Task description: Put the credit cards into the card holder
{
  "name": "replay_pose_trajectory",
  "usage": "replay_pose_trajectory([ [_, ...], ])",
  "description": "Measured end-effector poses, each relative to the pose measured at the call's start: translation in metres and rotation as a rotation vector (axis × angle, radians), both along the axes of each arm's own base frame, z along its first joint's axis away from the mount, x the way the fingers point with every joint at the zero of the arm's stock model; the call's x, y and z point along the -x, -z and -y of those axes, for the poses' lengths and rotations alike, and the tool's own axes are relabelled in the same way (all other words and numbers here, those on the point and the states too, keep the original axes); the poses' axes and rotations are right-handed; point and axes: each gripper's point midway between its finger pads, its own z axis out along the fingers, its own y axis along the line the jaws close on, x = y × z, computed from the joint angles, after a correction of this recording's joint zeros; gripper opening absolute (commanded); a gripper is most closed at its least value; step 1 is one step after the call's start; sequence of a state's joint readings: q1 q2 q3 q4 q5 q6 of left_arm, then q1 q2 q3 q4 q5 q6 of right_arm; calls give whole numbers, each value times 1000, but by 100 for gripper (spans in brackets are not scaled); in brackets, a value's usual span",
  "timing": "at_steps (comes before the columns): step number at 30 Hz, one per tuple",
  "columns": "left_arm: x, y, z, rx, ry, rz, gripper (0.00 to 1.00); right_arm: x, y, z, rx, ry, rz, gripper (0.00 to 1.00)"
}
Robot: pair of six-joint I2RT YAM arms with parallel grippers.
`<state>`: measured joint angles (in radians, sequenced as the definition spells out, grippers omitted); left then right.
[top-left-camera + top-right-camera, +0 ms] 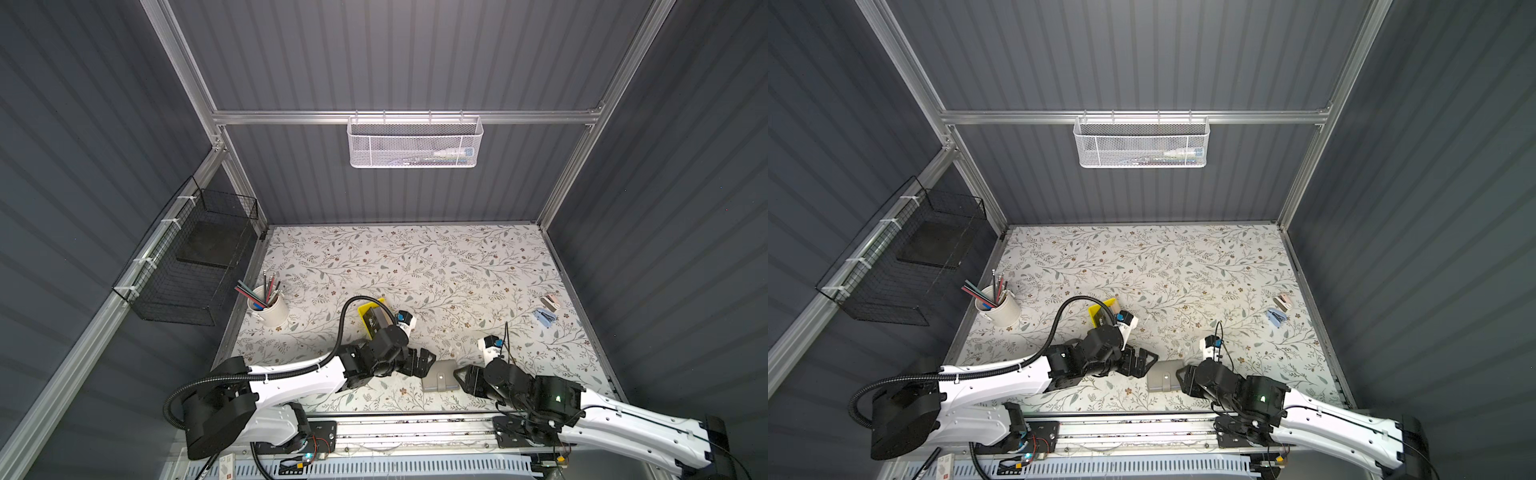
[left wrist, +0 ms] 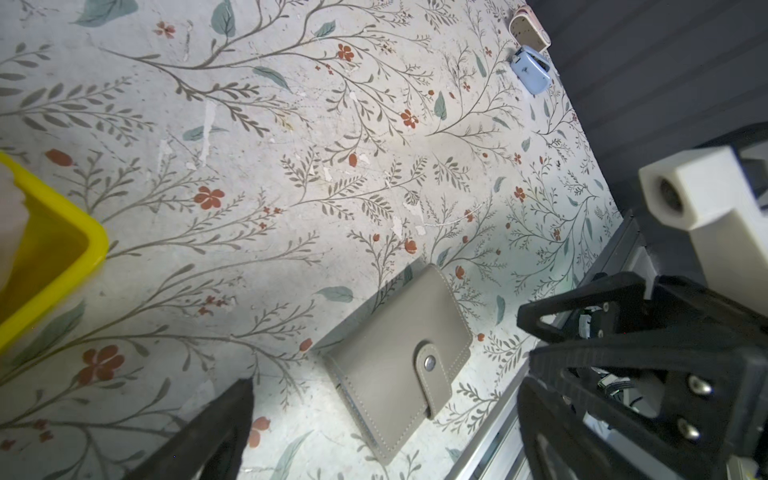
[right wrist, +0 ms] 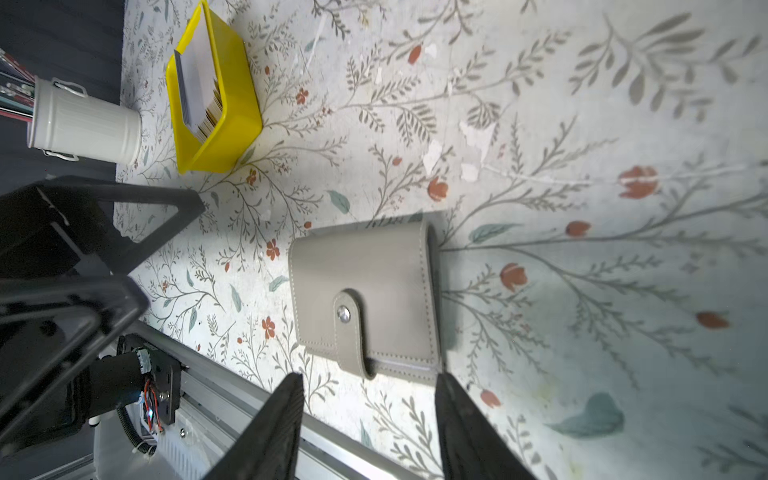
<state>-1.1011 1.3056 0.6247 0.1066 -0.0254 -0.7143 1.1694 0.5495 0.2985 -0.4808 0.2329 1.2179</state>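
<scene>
We see the right hand point(image 3: 369, 378) low over the desk point(image 3: 582, 124) near its front edge, its fingers about half apart and gripping nothing. The tips stand on either side of the near end of the card holder point(image 3: 365, 291), and we cannot tell whether they touch it. The card holder lies flat and closed, its strap snapped over the front. On its other side the left hand point(image 1: 424, 360) hovers just beside it, spread wide and holding nothing; both of its fingers point(image 2: 208, 436) show in the left wrist view. Behind the left arm, well apart from the card holder, sits a yellow tray point(image 3: 232, 137), and the credit cards point(image 3: 197, 83) stand stacked on edge inside it. Farther left, near the desk's side edge, a white cup point(image 1: 270, 309) holds pencils. Over by the right edge we find a small pink thing point(image 1: 550, 302) and a small blue thing point(image 1: 544, 316) lying close together.
</scene>
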Motion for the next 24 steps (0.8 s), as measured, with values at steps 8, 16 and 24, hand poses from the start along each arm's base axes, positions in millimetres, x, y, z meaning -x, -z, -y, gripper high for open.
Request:
replay_pose_trajectory([
  [8, -2, -5, 3, 54, -29, 0, 96, 12, 27, -6, 38, 27, -92, 46],
  [16, -8, -26, -5, 99, -89, 28, 89, 11, 35, -15, 7, 55, -122, 44],
  [24, -9, -32, -6, 114, -95, 35, 76, 6, 35, -23, -31, 63, -129, 42],
])
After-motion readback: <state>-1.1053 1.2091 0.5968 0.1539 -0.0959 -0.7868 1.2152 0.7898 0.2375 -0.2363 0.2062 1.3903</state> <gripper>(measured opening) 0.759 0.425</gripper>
